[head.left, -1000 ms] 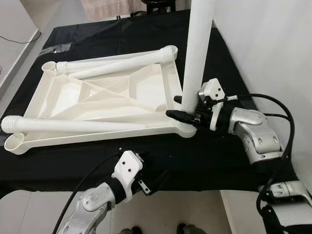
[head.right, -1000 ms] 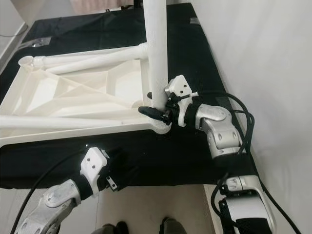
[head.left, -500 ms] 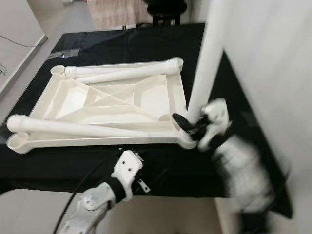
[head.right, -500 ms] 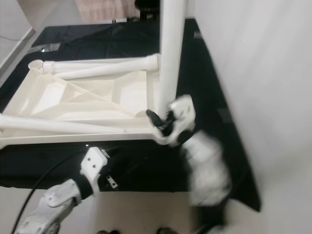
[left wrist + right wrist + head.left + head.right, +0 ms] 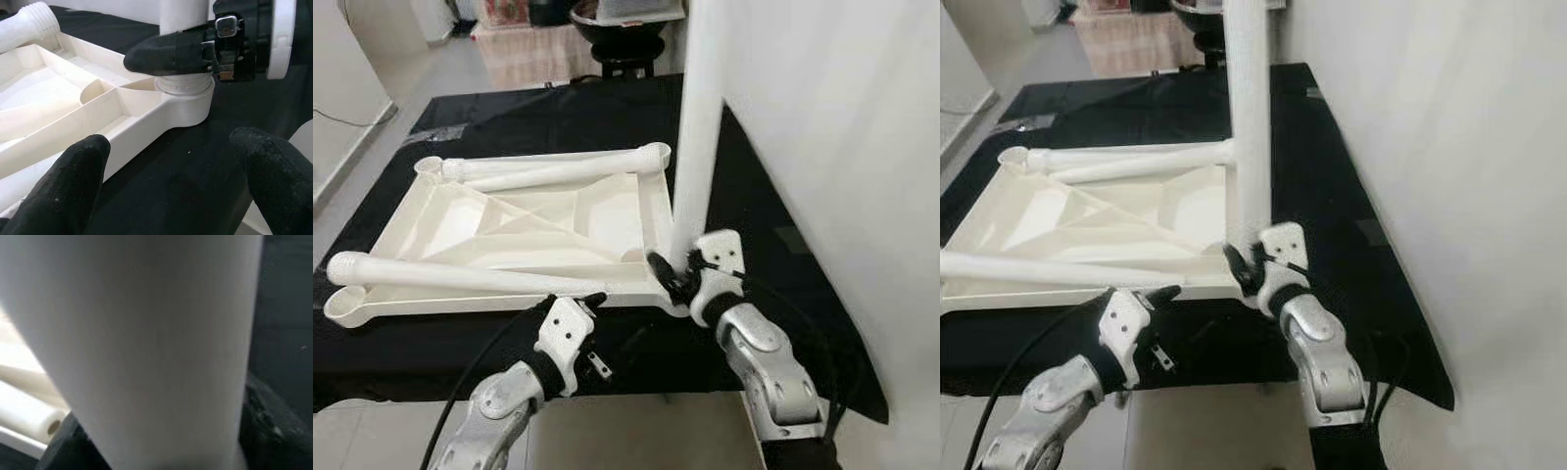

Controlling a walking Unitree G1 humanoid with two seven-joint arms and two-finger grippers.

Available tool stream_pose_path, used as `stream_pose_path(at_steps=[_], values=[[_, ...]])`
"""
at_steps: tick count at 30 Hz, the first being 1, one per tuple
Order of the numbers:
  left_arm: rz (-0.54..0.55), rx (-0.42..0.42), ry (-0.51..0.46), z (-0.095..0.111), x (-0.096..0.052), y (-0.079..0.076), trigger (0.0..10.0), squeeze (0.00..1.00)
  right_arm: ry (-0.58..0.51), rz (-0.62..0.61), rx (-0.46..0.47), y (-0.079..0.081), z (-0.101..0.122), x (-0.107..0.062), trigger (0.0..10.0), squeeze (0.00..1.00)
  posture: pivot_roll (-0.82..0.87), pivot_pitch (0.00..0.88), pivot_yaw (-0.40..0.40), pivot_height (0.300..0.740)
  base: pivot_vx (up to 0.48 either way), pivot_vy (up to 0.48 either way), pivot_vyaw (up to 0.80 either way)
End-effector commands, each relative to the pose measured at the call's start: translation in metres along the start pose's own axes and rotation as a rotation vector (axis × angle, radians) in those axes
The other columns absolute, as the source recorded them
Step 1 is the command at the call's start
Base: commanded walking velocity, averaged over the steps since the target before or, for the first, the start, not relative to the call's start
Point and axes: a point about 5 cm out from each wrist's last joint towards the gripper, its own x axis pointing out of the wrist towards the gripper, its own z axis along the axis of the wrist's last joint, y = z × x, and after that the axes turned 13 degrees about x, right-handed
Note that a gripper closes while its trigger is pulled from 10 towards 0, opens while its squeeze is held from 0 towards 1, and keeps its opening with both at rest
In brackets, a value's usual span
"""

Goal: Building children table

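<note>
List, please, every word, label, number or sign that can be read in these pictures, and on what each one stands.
None: no readable text stands on anything here.
The white tabletop, its upright leg and the two loose legs are plain.
The right gripper, clamped on the upright leg, and the open left gripper bear no markings.
The black cloth is plain.
</note>
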Motion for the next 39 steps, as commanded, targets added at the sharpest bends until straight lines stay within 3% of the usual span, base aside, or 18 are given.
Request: stream_pose_path(at_steps=[1, 4, 5, 7, 8, 9, 11, 16, 17, 19, 20, 24, 29, 31, 34, 36, 37, 39], values=[[0.006, 0.012, 0.008, -0.003, -0.003, -0.001, 10.0, 0.00, 0.041, 0.017, 0.003, -0.006, -0.002, 0.005, 10.0, 1.00, -0.10, 0.161, 0.028, 0.740, 0.000, 0.000, 0.00], [0.003, 0.029, -0.001, -0.002, -0.003, -0.002, 10.0, 0.00, 0.058, 0.183, -0.037, -0.005, 0.009, 0.013, 10.0, 1.00, -0.10, 0.151, 0.023, 0.740, 0.000, 0.000, 0.00], [-0.003, 0.039, -0.007, -0.001, -0.003, -0.002, 10.0, 0.00, 0.078, 0.293, -0.049, -0.001, 0.012, 0.014, 10.0, 0.49, -0.10, 0.150, 0.022, 0.740, 0.000, 0.000, 0.00], [-0.007, 0.045, -0.011, -0.001, -0.004, -0.003, 10.0, 0.00, 0.093, 0.364, -0.056, 0.001, 0.013, 0.013, 10.0, 0.49, -0.10, 0.150, 0.022, 0.740, 0.000, 0.000, 0.00], [-0.010, 0.054, -0.015, -0.001, -0.004, -0.003, 10.0, 0.00, 0.117, 0.492, -0.099, 0.003, 0.017, 0.012, 10.0, 0.00, -0.10, 0.142, 0.018, 0.740, 0.000, 0.000, 0.00], [-0.010, 0.054, -0.015, -0.001, -0.004, -0.003, 10.0, 0.00, 0.117, 0.492, -0.099, 0.003, 0.017, 0.012, 10.0, 0.00, -0.10, 0.142, 0.018, 0.740, 0.000, 0.000, 0.00], [-0.014, 0.078, -0.027, 0.000, -0.003, -0.004, 10.0, 0.00, 0.152, 0.687, -0.168, 0.002, 0.031, 0.014, 10.0, 0.00, -0.10, 0.139, 0.014, 0.740, 0.000, 0.000, 0.00], [-0.014, 0.089, -0.035, 0.001, -0.002, -0.005, 10.0, 0.00, 0.156, 0.785, -0.165, 0.003, 0.043, 0.019, 10.0, 0.00, -0.10, 0.136, 0.012, 0.740, 0.000, 0.000, 0.00], [-0.012, 0.088, -0.039, 0.002, -0.002, -0.005, 10.0, 0.00, 0.178, 0.835, -0.178, 0.001, 0.045, 0.021, 3.7, 0.00, -0.10, 0.131, 0.009, 0.740, 0.000, 0.000, 0.00], [-0.012, 0.088, -0.039, 0.002, -0.002, -0.005, 10.0, 0.00, 0.178, 0.835, -0.178, 0.001, 0.045, 0.021, 3.7, 0.00, -0.10, 0.131, 0.009, 0.740, 0.000, 0.000, 0.00], [-0.012, 0.087, -0.042, 0.002, -0.002, -0.005, 10.0, 0.00, 0.196, 0.861, -0.178, 0.000, 0.046, 0.022, 0.0, 0.00, -0.09, 0.130, 0.013, 0.740, 0.000, 0.000, 0.00], [-0.020, 0.081, -0.051, 0.002, -0.004, -0.004, 10.0, 0.00, 0.216, 0.868, -0.180, -0.007, 0.048, 0.024, 0.0, 0.00, -0.09, 0.129, 0.015, 0.740, 0.000, 0.000, 0.00], [-0.031, 0.087, -0.065, 0.002, -0.006, -0.004, 10.0, 0.00, 0.205, 0.709, -0.183, -0.033, 0.039, 0.016, 0.0, 0.00, -0.08, 0.132, 0.013, 0.740, 0.000, 0.000, 0.00], [-0.035, 0.085, -0.068, 0.002, -0.007, -0.004, 10.0, 0.00, 0.209, 0.600, -0.189, -0.041, 0.030, 0.015, 0.0, 0.00, -0.08, 0.133, 0.012, 0.740, 0.000, 0.000, 0.00], [-0.035, 0.079, -0.072, 0.003, -0.010, -0.005, 10.0, 0.00, 0.210, 0.223, -0.145, -0.047, 0.002, 0.008, 0.0, 0.00, -0.08, 0.133, -0.001, 0.740, 0.000, 0.000, 0.00], [-0.035, 0.079, -0.072, 0.003, -0.010, -0.005, 10.0, 0.00, 0.210, 0.223, -0.145, -0.047, 0.002, 0.008, 0.0, 0.00, -0.08, 0.133, -0.001, 0.740, 0.000, 0.000, 0.00], [-0.028, 0.074, -0.073, 0.003, -0.011, -0.005, 10.0, 0.00, 0.179, -0.014, -0.073, -0.049, -0.007, 0.003, 0.0, 0.00, -0.08, 0.136, 0.001, 0.740, 0.000, 0.000, 0.00], [-0.007, 0.047, -0.067, 0.002, -0.016, -0.006, 10.0, 0.00, 0.187, -0.105, -0.052, -0.039, -0.021, -0.011, 0.0, 0.00, -0.09, 0.142, 0.020, 0.740, 0.000, 0.000, 0.00]])
